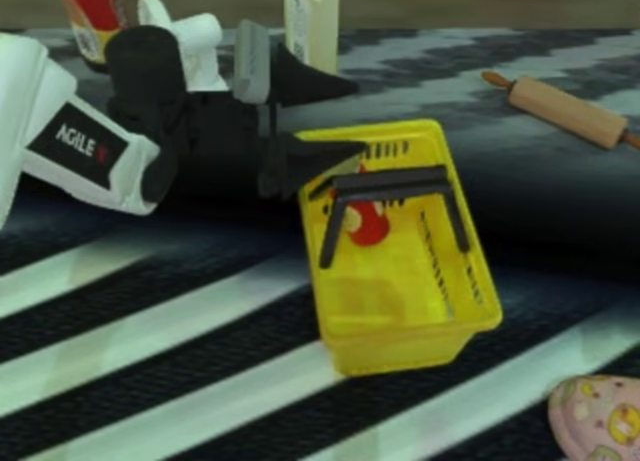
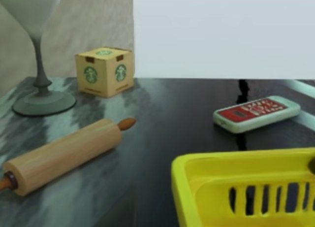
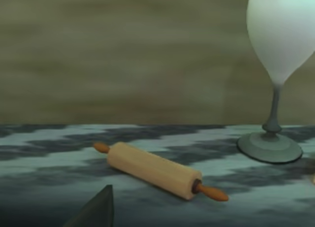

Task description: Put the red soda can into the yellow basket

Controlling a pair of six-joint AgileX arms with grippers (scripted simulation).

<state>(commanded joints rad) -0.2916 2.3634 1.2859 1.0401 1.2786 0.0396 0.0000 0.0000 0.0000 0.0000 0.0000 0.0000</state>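
The yellow basket (image 1: pixel 400 346) stands in the middle of the table with its dark grey handles folded across the top. Inside it, under the handles, rests the red soda can (image 1: pixel 368 224), touched by no finger. My left gripper (image 1: pixel 352 118) hovers open over the basket's far left corner; one dark finger reaches above the rim and the other points past it. The left wrist view shows the basket's slotted rim (image 2: pixel 246 163), not the fingers. My right arm is out of the top view. One dark fingertip (image 3: pixel 98 210) shows in its wrist view.
A wooden rolling pin (image 1: pixel 565 111) lies at the back right. A red-and-yellow bottle (image 1: pixel 90 16) and a cream carton (image 1: pixel 312 21) stand at the back left, a pink patterned object (image 1: pixel 597 416) at the front right. Farther off are a wine glass (image 3: pixel 275 40), a cardboard box (image 2: pixel 104 71) and a red-and-white handset (image 2: pixel 257 113).
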